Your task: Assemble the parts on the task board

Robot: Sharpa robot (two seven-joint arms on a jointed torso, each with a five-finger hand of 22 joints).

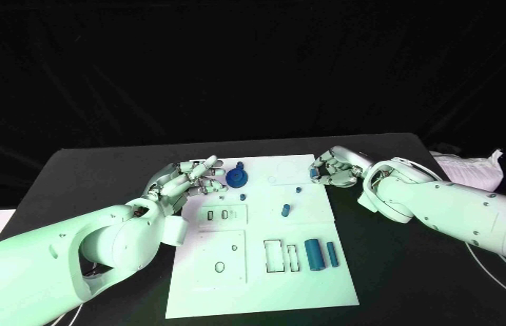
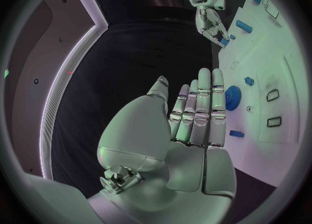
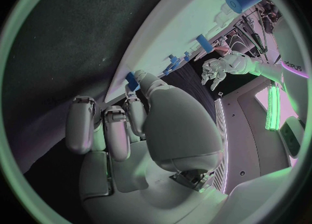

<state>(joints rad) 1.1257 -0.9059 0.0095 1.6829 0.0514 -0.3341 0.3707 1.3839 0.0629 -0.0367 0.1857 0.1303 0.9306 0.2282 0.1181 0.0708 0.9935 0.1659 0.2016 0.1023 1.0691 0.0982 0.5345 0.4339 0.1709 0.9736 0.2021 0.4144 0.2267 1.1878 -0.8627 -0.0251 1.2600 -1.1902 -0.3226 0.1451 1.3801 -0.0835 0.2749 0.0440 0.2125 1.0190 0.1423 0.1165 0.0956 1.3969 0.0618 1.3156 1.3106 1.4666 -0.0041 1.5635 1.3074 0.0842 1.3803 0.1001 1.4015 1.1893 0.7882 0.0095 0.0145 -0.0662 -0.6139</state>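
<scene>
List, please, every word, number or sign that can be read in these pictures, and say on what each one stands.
Dark lettering on the robot's chest, right wrist view: too small and bent to read with certainty.
Task board: it bears outlines and slots, no readable text.
Blue parts, such as the round toothed part: no marks can be seen.

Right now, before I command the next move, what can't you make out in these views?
- Right hand: a small blue part sits at its fingertips; head view hides the contact behind curled fingers, so pinched or merely touched is unclear.
- Blue gear: seated or loose on the task board, too small to tell.
</scene>
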